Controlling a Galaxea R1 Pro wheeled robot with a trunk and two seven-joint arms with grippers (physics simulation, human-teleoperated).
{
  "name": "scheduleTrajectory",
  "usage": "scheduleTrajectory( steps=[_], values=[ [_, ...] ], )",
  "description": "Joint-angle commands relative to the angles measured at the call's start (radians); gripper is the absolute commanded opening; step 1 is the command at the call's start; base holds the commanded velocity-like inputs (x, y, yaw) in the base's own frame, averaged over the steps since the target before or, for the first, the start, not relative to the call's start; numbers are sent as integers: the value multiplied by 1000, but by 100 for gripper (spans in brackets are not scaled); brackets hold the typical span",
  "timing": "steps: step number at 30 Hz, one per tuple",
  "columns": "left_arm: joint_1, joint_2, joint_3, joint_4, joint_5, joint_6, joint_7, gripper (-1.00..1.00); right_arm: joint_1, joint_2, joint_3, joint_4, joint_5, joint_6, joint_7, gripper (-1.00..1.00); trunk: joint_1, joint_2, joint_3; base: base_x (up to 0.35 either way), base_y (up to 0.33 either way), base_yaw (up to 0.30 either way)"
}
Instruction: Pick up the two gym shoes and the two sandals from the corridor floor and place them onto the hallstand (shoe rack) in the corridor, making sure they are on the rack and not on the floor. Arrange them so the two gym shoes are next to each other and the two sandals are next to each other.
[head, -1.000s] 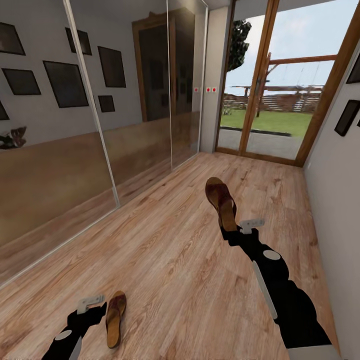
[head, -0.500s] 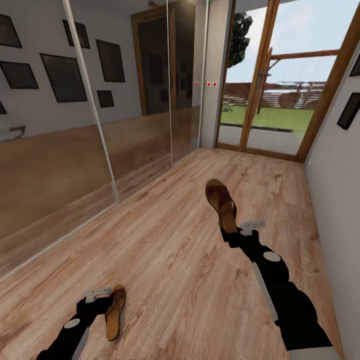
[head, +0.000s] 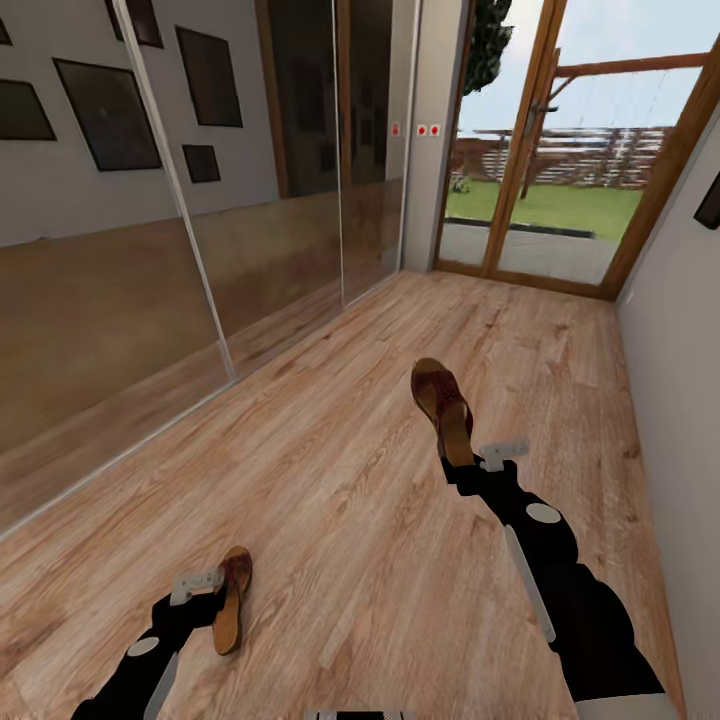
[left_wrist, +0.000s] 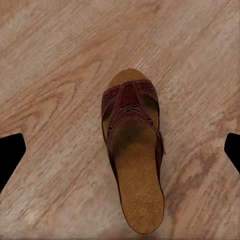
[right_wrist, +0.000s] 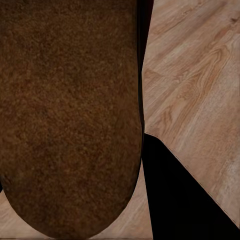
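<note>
We are carrying 1 of 2 sandals: the right tool (head: 468, 462) is clenching one sandal (head: 443, 406), while the left tool (head: 208, 592), fingers spread, is reaching for the other sandal (head: 232, 600). Next we are needing to close the left tool on it, then find the hallstand, away from the glass door (head: 540, 150).

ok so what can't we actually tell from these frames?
- Right gripper: it holds the sandal, but where the fingertips touch it can't be seen; in the head view the heel covers the fingertips, and in the right wrist view the sole blocks the contact.
- Left gripper: whether it touches the other sandal is too small to tell in the head view; in the left wrist view the fingers are cut off by the edges.
</note>
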Motion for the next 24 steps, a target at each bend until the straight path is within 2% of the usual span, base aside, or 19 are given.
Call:
scheduleTrajectory(
  steps=[1, 12, 14, 16, 17, 18, 21, 24],
  values=[
    [-2, -1, 9, 1, -8, -6, -6, 100, -1, 0, 0, -2, 2, 6, 2, -100, 0, -1, -6, 0, 0, 0],
    [-2, -2, 10, 1, -2, -8, -3, 100, -1, 0, 0, -3, 2, 6, 2, -100, 5, -3, -66, 0, 0, 0],
    [-2, -3, 10, 1, 11, -9, -3, 100, -1, 0, 0, -3, 2, 6, 2, -100, 6, -4, -77, 0, 0, 0],
    [-4, -13, 10, 0, 93, -10, -2, 100, -1, 0, 0, -3, 2, 6, 2, -100, 7, -4, -88, 0, 0, 0],
    [-4, -17, 9, 0, 113, -10, -2, 100, -1, 0, 0, -3, 2, 6, 2, -100, 7, -4, -94, 0, 0, 0],
    [-4, -29, 2, 0, 198, -26, -3, 100, -1, 0, 0, -3, 2, 6, 2, -100, 8, -5, -99, 0, 0, 0],
    [-4, -33, -3, 1, 240, -71, -3, 100, 0, 0, 0, -2, 2, 6, 2, -100, 9, -5, -116, 0, 0, 0],
    [-4, -34, -4, 1, 243, -78, -3, 100, -1, 0, 0, -1, 2, 6, 2, -100, 10, -6, -132, 0, 0, 0]
  ],
)
